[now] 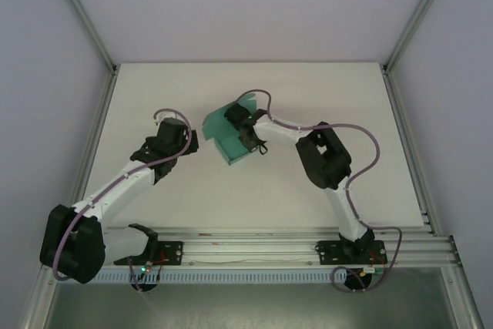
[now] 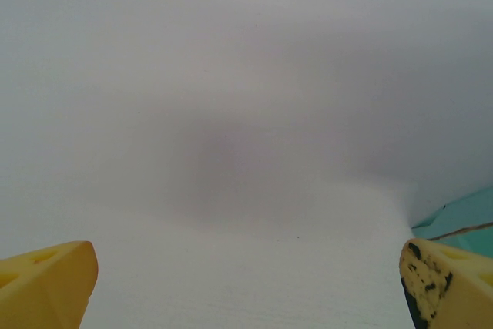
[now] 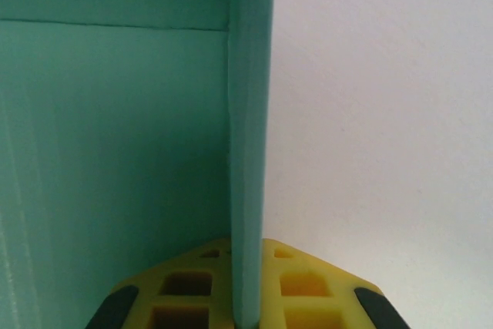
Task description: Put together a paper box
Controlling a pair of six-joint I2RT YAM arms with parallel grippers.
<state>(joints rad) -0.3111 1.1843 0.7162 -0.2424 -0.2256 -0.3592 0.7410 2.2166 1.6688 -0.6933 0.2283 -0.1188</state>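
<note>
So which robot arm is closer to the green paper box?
Right. The right fingers are pinched on an upright flap of the paper box. The left fingers are open beside the box, holding nothing.

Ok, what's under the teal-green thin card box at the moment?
The teal-green thin card box rests partly folded on the white table. One flap stands upright, pinched by the right gripper. The table beneath its base panel is covered, so nothing can be seen there.
</note>
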